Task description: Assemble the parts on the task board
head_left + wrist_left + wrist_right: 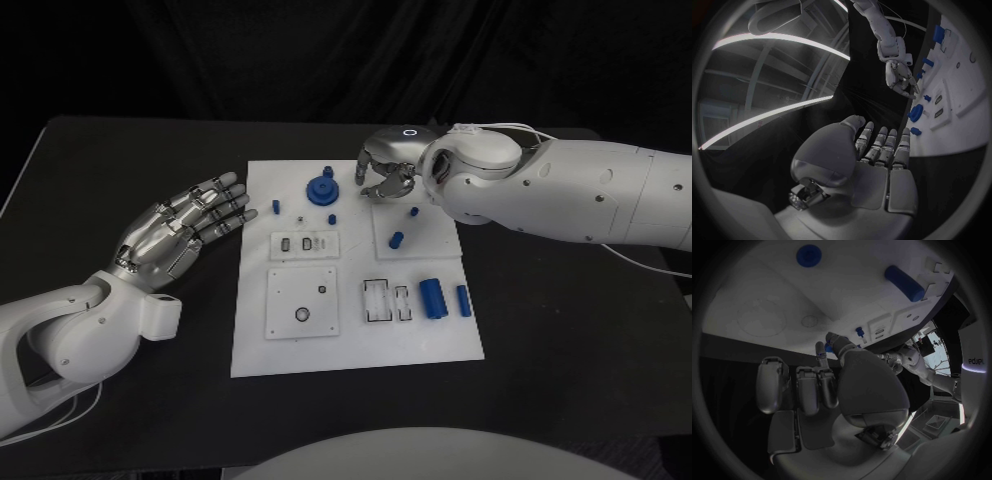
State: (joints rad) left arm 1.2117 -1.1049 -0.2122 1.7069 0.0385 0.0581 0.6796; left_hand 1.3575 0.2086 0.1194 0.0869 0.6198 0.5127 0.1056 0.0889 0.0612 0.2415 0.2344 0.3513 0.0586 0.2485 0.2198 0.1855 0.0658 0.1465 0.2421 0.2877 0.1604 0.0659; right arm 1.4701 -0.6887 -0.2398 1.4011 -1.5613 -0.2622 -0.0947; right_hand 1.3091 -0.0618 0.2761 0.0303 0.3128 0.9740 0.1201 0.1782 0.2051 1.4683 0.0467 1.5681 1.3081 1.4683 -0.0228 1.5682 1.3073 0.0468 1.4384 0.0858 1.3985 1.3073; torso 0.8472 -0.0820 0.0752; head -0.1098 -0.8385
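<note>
From the head camera we see the white task board [353,340] in the middle of the table [130,160]. Small blue parts [433,300] lie on it. Our left hand [180,228] waits beside it, fingers spread, holding nothing. Our right hand [387,172] hangs over the far edge, fingers curled.

In the left wrist view, our left hand [879,150] is flat and loose.

In the right wrist view, our right hand [826,375] curls; we cannot tell if it holds a part.

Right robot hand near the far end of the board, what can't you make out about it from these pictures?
- Head view: the right robot hand has its fingertips in sight left of the palm, but a small held part could be hidden.
- Right wrist view: a blue bit by the fingertips is too small to tell whether it is pinched.
- Left wrist view: that hand is too small to judge.
</note>
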